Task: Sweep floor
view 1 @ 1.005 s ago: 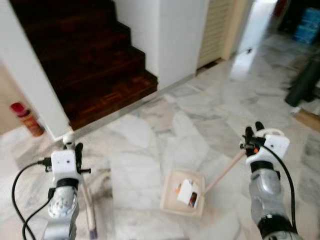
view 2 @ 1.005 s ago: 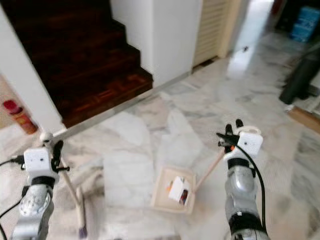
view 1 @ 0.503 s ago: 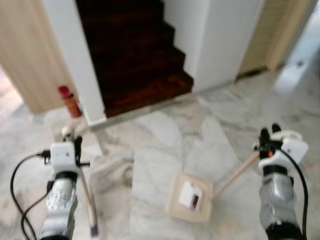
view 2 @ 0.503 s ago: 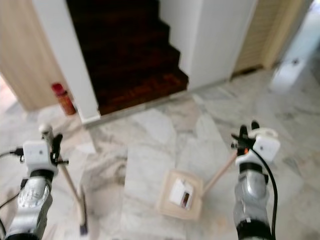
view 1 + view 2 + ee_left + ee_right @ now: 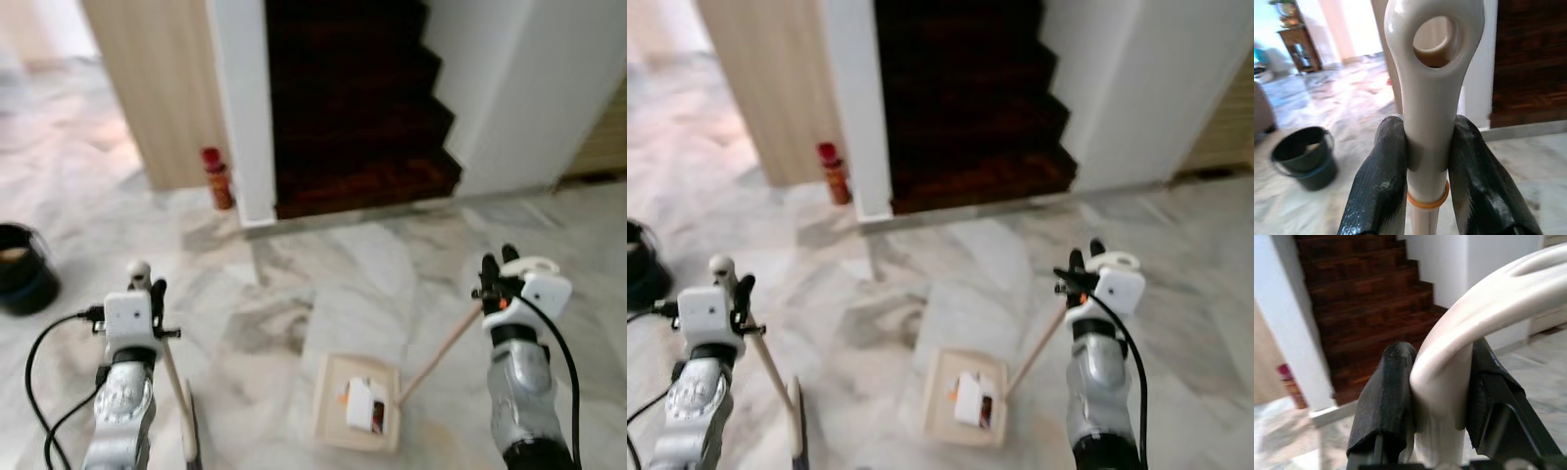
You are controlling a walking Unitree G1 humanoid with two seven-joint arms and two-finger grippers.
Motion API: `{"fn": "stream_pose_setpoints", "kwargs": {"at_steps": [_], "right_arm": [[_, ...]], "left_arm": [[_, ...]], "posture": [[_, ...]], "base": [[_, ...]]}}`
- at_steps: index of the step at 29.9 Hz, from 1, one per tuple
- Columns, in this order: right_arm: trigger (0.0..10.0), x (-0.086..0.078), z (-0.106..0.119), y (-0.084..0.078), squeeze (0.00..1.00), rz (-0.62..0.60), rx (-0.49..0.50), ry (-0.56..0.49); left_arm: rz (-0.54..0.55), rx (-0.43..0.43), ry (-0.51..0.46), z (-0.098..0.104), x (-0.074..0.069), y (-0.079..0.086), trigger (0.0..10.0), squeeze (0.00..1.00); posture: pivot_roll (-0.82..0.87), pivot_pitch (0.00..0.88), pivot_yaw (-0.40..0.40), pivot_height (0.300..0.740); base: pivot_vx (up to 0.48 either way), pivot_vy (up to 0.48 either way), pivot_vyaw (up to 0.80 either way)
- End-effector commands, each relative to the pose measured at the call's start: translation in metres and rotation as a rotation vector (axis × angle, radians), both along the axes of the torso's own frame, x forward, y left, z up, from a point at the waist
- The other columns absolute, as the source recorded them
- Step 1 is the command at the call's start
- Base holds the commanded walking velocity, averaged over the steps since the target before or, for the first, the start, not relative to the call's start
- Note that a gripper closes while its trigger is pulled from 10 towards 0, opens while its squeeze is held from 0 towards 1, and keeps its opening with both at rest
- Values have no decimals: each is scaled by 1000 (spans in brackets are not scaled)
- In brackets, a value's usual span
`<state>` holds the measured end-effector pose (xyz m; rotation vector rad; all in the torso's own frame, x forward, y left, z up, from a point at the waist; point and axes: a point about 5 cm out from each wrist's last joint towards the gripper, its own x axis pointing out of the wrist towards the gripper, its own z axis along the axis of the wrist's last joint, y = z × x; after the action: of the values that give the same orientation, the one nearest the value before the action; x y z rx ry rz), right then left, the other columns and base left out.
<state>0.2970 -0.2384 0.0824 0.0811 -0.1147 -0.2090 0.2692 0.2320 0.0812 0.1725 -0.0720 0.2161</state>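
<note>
My left gripper [image 5: 145,290] is shut on the cream handle of a broom [image 5: 172,377], whose pole slants down to the dark brush head at the bottom edge. In the left wrist view the black fingers [image 5: 1378,181] clamp the broom handle [image 5: 1431,93] just below its hanging hole. My right gripper [image 5: 495,266] is shut on the cream grip of a dustpan handle [image 5: 438,351]. That pole runs down to the beige dustpan [image 5: 334,417] lying on the marble floor between my arms. White and orange scraps [image 5: 359,405] lie in the pan.
A dark wooden staircase [image 5: 353,108] rises straight ahead between white walls. A red canister [image 5: 217,177] stands by the white pillar [image 5: 241,108]. A black bucket [image 5: 22,266] sits on the floor at the left. Marble floor [image 5: 323,264] spreads all around.
The camera has swung to the left: the staircase now sits centre, and a black bucket has come into view. Both grippers keep their hold; the dustpan stays between my arms.
</note>
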Motion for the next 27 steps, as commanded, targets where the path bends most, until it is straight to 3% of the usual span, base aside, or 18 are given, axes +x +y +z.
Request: {"fn": "stream_pose_setpoints", "kwargs": {"at_steps": [1, 27], "right_arm": [[10000, 2, 12, -4, 0, -17, 11, -51], [10000, 4, 14, -4, 0, -4, 26, -46]], "left_arm": [[-19, 17, -47, 12, 4, -1, 10000, 0], [-48, -13, -50, 12, 6, -13, 10000, 0]], "posture": [[4, 0, -7, 740], [15, 0, -20, 740]], "base": [[0, 0, 0], [0, 0, 0]]}}
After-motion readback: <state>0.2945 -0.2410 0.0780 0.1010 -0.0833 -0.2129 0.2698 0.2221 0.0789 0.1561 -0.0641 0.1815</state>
